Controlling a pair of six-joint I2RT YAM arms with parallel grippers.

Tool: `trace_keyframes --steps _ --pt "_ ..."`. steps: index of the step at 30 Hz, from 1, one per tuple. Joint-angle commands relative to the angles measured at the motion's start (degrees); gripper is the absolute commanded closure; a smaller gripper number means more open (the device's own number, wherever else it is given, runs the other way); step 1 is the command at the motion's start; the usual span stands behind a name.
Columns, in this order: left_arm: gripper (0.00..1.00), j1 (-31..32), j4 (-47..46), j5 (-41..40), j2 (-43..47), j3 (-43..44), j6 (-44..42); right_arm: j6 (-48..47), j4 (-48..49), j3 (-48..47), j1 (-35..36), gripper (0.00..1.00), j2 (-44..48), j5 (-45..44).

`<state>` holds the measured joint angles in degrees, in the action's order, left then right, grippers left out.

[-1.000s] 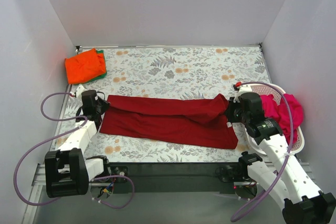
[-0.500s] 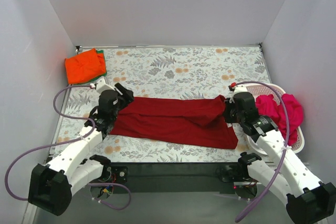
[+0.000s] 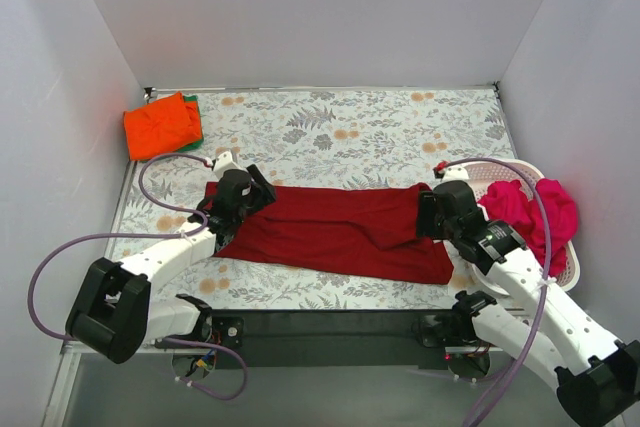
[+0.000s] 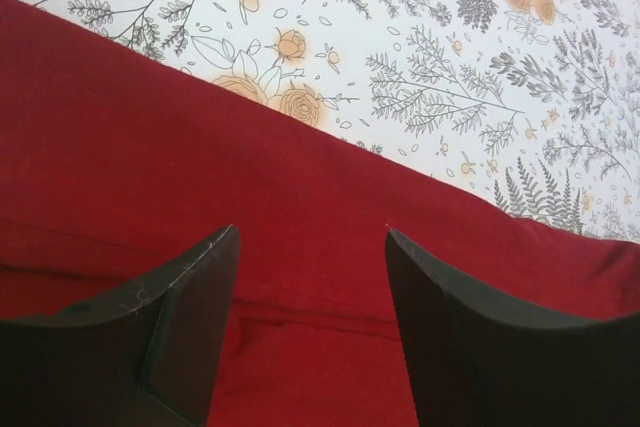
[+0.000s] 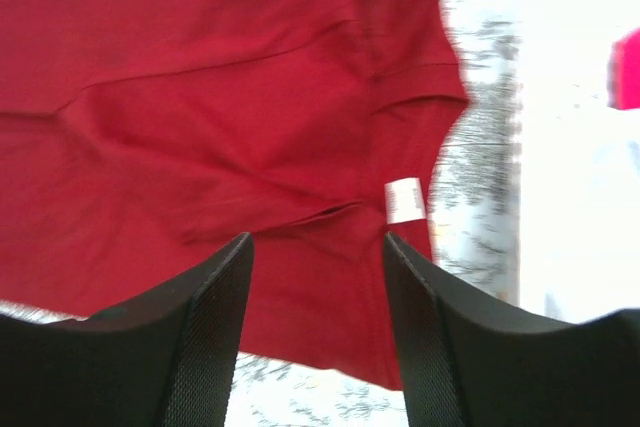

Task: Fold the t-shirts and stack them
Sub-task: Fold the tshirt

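Note:
A dark crimson t-shirt (image 3: 340, 232) lies in a long folded band across the table's near half. Over its left end hovers my left gripper (image 3: 258, 190), open, with only red cloth (image 4: 300, 197) showing between the dark fingers (image 4: 190, 307). At the shirt's right end my right gripper (image 3: 424, 215) is open above the cloth (image 5: 250, 117), its white label (image 5: 404, 199) just past the fingertips. An orange t-shirt (image 3: 160, 125) rests folded on a green one (image 3: 196, 117) at the back left. A magenta-pink t-shirt (image 3: 535, 209) lies in the basket.
A white basket (image 3: 560, 272) stands at the table's right edge beside my right arm. The floral tablecloth (image 3: 350, 132) covers the table. White walls close off the left, back and right sides. Purple cables loop off both arms.
Both grippers have let go of the crimson shirt and opened. The left one moved right over the shirt's left end; the shirt's ends now lie flat, the band shorter.

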<state>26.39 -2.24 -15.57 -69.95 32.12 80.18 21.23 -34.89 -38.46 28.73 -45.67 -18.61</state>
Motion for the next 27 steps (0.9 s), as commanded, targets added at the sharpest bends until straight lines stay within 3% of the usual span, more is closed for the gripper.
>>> trace_keyframes --steps 1,8,27 --pt "0.44 0.24 -2.42 0.01 1.05 0.75 -0.82 3.19 0.79 -3.03 4.92 0.53 -0.20 1.47" --pt "0.44 0.24 -2.59 1.07 0.78 0.40 -0.99 8.20 10.18 0.49 16.87 0.56 -8.80 4.99" --pt "0.44 0.24 -2.77 1.33 -1.41 0.31 -1.52 8.83 18.02 0.40 19.96 0.59 -27.27 -5.11"
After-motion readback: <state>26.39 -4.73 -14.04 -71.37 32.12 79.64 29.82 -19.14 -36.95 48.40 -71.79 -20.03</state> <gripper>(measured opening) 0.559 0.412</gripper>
